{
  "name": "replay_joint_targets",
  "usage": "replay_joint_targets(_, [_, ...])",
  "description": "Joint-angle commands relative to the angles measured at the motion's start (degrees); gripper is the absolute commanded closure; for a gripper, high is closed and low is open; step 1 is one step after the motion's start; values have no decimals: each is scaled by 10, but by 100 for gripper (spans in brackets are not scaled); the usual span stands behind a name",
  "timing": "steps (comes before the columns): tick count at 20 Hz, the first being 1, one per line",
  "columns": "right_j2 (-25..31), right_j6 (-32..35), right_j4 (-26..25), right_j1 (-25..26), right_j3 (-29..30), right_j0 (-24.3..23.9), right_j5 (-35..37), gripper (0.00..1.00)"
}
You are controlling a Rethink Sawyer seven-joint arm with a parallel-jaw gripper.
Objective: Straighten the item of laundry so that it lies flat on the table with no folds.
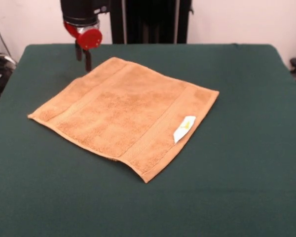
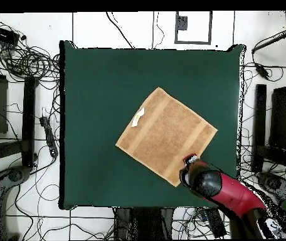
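The orange-tan towel (image 1: 123, 111) lies spread out in a diamond on the green table (image 1: 246, 177), with no fold showing. Its white label (image 1: 184, 129) lies on top near the right edge. My gripper (image 1: 83, 57) hangs at the middle of the towel's far left edge, fingers apart and empty, a little above the cloth. In the overhead view the towel (image 2: 166, 135) sits right of the middle of the table (image 2: 95, 94), and the gripper (image 2: 189, 159) is at the middle of the towel's lower right edge, partly under the red wrist.
Wide green cloth lies open on all sides of the towel. Cables and stands (image 2: 20, 63) surround the table on the floor. The robot's black pedestal (image 1: 153, 19) stands at the far edge.
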Motion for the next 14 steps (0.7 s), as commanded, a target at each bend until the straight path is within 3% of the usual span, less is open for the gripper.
replay_joint_targets(1, [80,-6,-35,61,-32,-25,-29,0])
replay_joint_targets(7, [61,9,-39,61,-50,-8,-10,0])
replay_joint_targets(11, [9,24,-29,21,-84,69,63,0])
replay_joint_targets(13, [8,15,-28,-3,-100,98,101,0])
replay_joint_targets(14, [39,-17,-35,-16,-105,87,119,0])
